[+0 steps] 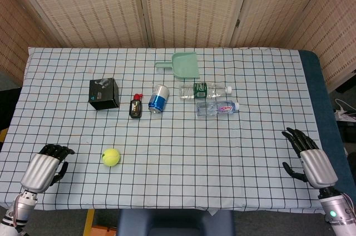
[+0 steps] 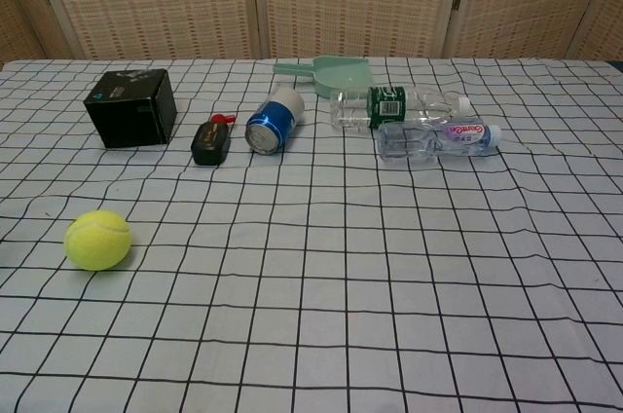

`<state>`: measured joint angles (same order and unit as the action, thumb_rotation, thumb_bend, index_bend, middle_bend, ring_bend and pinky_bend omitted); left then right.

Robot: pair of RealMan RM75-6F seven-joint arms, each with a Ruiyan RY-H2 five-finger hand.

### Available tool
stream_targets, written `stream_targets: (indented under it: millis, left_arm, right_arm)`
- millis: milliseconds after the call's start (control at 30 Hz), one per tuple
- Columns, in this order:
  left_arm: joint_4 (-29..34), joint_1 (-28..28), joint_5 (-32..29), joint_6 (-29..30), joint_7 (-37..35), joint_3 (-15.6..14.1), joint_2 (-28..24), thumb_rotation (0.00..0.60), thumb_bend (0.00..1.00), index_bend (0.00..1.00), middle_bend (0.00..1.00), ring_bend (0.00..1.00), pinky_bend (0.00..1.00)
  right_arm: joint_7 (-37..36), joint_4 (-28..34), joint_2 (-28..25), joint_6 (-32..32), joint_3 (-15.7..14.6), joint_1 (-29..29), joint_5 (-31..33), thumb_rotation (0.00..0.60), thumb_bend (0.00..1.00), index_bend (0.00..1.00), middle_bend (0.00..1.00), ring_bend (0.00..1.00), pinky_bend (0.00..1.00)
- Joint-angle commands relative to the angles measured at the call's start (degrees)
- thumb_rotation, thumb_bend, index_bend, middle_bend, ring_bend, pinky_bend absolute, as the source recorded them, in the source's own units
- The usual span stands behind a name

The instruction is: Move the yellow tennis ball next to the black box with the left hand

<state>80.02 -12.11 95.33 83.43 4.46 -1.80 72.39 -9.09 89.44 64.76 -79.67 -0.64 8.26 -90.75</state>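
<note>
The yellow tennis ball (image 1: 110,157) (image 2: 97,240) lies on the checked cloth near the front left. The black box (image 1: 104,93) (image 2: 131,107) stands further back and slightly left of it, well apart from the ball. My left hand (image 1: 44,168) rests at the front left corner, a short way left of the ball, holding nothing, its fingers bent forward and apart. At the front right edge, far from both objects, my right hand (image 1: 308,158) is empty with its fingers spread. The chest view shows neither hand.
Right of the box lie a small black item with a red tip (image 1: 136,107), a blue can on its side (image 1: 158,99) and two clear bottles (image 1: 214,98). A green dustpan (image 1: 183,65) sits behind them. Folding screens stand behind the table.
</note>
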Motion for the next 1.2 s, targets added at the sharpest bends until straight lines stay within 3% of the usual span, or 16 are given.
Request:
stream_targets:
  millis: [33, 333, 400, 467, 533, 667, 867, 1200]
  left_arm:
    - [-0.1, 0.1, -0.3, -0.2, 0.5, 0.0, 0.0, 0.6, 0.55, 0.37, 0.36, 0.28, 0.3]
    - [1.2, 0.5, 0.9, 1.4, 1.3, -0.2, -0.6, 0.6, 0.61, 0.37, 0.43, 0.36, 0.54]
    - [1.4, 0.5, 0.9, 1.3, 1.5, -0.3, -0.7, 0.6, 0.66, 0.37, 0.43, 0.37, 0.58]
    - [2.3, 0.5, 1.4, 0.9, 0.9, -0.9, -1.3, 0.6, 0.77, 0.38, 0.47, 0.43, 0.71]
    - [4.1, 1.1, 0.6, 0.5, 1.2, -1.3, -1.5, 0.6, 0.83, 0.41, 0.51, 0.47, 0.77]
    - [8.8, 1.6, -2.3, -2.4, 1.5, -1.9, -1.9, 0.6, 0.85, 0.46, 0.55, 0.52, 0.82]
    - [14.0, 1.1, -4.0, -6.5, -8.4, -3.3, -2.0, 0.6, 0.87, 0.51, 0.61, 0.57, 0.88]
    - [10.8, -0.1, -2.7, -9.3, -26.0, -4.2, 4.2, 0.6, 0.86, 0.52, 0.62, 0.59, 0.9]
  right_arm:
    - [0.3, -0.2, 0.1, 0.4, 0.0, 0.0, 0.3, 0.6, 0.27, 0.1, 0.03, 0.0, 0.14]
    - [0.1, 0.0, 0.0, 0.6, 0.0, 0.1, 0.4, 0.6, 0.27, 0.1, 0.03, 0.0, 0.14]
    - [0.1, 0.0, 0.0, 0.7, 0.0, 0.1, 0.5, 0.6, 0.27, 0.1, 0.03, 0.0, 0.14]
    - [-0.1, 0.1, -0.1, 0.6, 0.2, 0.1, 0.7, 0.6, 0.26, 0.1, 0.03, 0.0, 0.14]
    - [-0.6, 0.3, -0.3, 0.2, 0.4, 0.1, 0.7, 0.6, 0.27, 0.1, 0.03, 0.0, 0.14]
    - [-0.9, 0.5, -0.6, 0.5, 0.3, 0.2, 0.7, 0.6, 0.27, 0.1, 0.03, 0.0, 0.14]
    - [-1.8, 0.8, -0.9, -0.2, 0.3, 0.0, 0.0, 0.6, 0.27, 0.1, 0.03, 0.0, 0.14]
    - [-1.6, 0.7, -0.9, -0.1, 0.3, 0.0, 0.1, 0.6, 0.27, 0.1, 0.03, 0.0, 0.14]
